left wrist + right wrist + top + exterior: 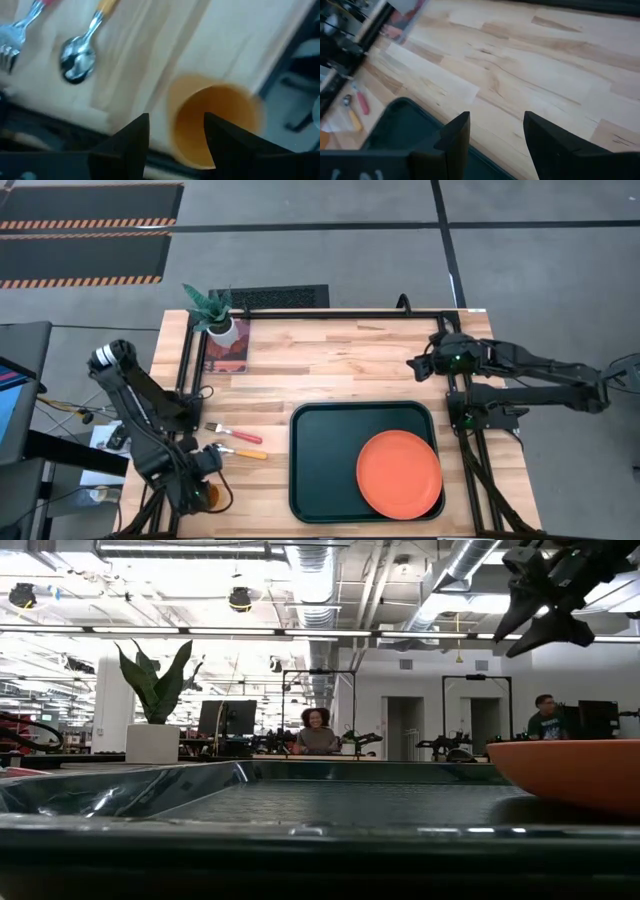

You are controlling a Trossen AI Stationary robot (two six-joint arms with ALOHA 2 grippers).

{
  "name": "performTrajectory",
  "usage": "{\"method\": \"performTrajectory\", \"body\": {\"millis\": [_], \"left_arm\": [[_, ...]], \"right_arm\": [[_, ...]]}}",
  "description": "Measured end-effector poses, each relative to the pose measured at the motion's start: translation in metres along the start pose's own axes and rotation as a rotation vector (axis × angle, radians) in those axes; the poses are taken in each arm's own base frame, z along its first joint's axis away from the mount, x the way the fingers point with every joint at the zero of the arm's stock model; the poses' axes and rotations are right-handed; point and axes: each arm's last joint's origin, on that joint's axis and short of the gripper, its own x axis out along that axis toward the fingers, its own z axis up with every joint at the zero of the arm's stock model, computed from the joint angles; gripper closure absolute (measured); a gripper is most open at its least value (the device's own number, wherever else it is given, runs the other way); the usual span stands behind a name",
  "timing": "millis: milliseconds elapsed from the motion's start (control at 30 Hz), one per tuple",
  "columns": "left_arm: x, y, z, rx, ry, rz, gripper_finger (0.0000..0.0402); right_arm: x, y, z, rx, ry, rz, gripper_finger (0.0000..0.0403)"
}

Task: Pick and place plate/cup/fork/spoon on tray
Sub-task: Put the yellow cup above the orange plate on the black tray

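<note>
With its fingers spread, the left gripper (175, 137) should straddle the small orange-yellow round cup (215, 122) at the desk's front-left corner, then close squarely on its wall.

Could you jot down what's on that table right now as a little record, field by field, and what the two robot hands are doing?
tray: on the table, dark green
plate: on the tray, near-right part
cup: off the tray, at the table's left edge, unheld
fork: on the wood left of the tray
spoon: beside the fork, nearer the front edge
left hand: open, fingers either side of the cup's rim
right hand: open, empty, above bare wood behind the tray
plant: far left corner
</note>
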Motion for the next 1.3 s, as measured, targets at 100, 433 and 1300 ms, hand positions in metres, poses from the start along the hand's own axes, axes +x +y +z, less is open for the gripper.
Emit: {"method": "performTrajectory", "body": {"millis": [100, 433, 1300], "left_arm": [[0.013, 0.006, -0.001, 0.030, -0.003, 0.026, 0.0228], [0.041, 0.008, -0.003, 0.072, 0.012, -0.043, 0.0247], [-0.066, 0.001, 0.091, -0.682, -0.273, -0.202, 0.0401]], "right_arm": [[0.005, 0.001, 0.000, -0.003, 0.016, -0.014, 0.0194], [0.010, 0.004, 0.000, 0.006, 0.037, -0.024, 0.0194], [0.002, 0.008, -0.005, 0.108, 0.223, 0.199, 0.0194]]}}
